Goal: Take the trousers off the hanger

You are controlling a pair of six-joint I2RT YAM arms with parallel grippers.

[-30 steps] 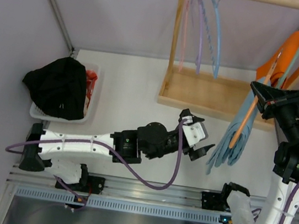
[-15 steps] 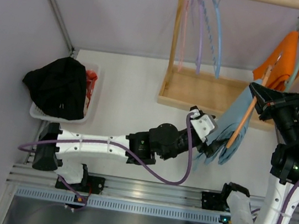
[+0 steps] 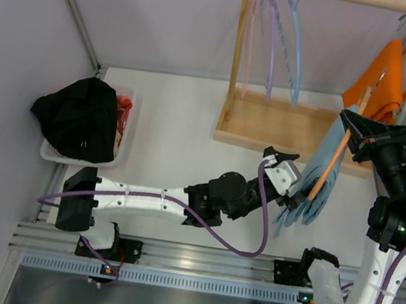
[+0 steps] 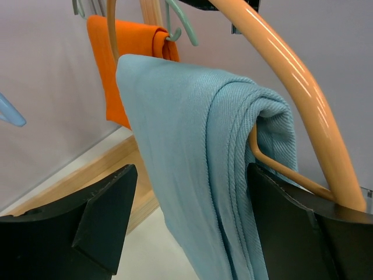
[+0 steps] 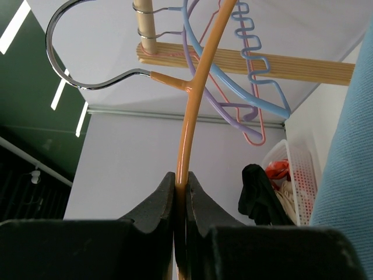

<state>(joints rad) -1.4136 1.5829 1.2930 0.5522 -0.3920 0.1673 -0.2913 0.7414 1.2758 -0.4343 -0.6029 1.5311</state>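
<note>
Over the bench by its right edge | our right tool is clamped on the hanger | trousers drape over its bar, long axis hanging down | our nearer left tool straddles them, jaws wide, not yet gripping

Trousers: lower end is cut off by the left wrist view's bottom edge.
Hanger: hook is cut off above.
Basket: mostly hidden by black cloth.

My left gripper is holding its jaws wide on both sides of the trousers, which are hanging folded over the hanger; an orange garment is hanging behind.
</note>
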